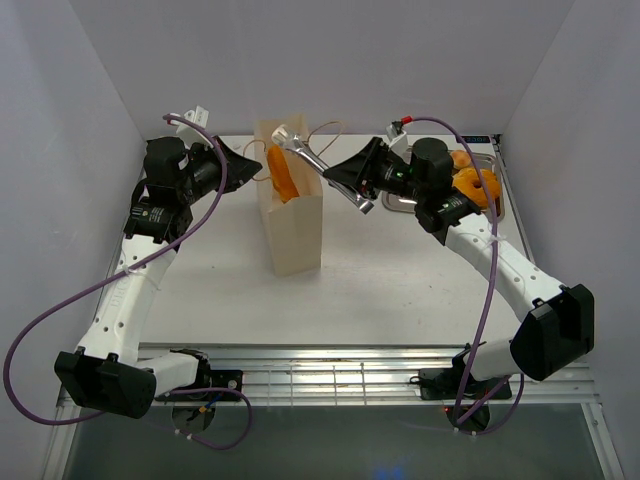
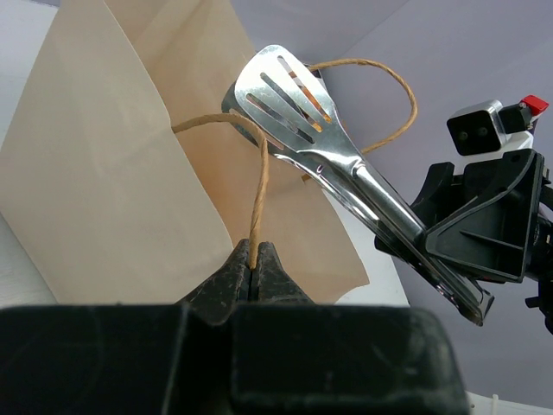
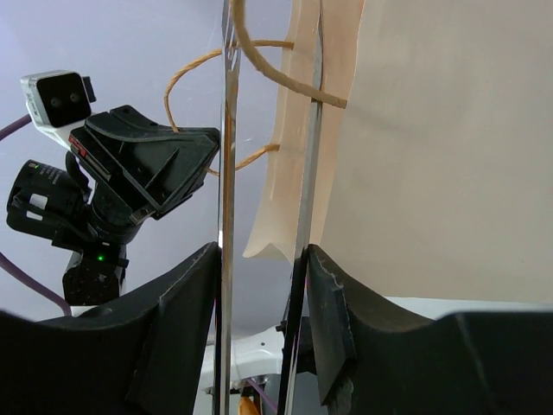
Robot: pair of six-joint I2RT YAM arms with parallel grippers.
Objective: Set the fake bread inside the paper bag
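On my left side, the left gripper [image 2: 251, 259] is pressed together on a thin brown cord handle [image 2: 259, 173], pinching it right at the fingertips; the cord runs up from the pinch and curves over to the near wall of the tall cream-beige paper bag [image 1: 297, 235]. The bag stands upright on the white surface [image 1: 400, 280], roughly mid-way between my two arms, with its top open. A glossy golden-orange long ridged loaf [image 1: 281, 172] sits in the bag's mouth, its upper part showing above the paper. Over the open top, just beside the loaf's upper end, hang the slotted blades of the shiny metal tongs [image 2: 346, 169]; I cannot tell whether they touch the loaf. The tongs slant down and to the right, away from the bag, into my right gripper [image 3: 263, 252], whose fingers are closed on the two steel arms, one arm against each finger, with the arms standing apart. Farther right, partly hidden behind the right arm, a rectangular steel tray [image 1: 494, 148] lies on the surface at the back corner, carrying more golden-orange pastries [image 1: 478, 185], well apart from the bag.
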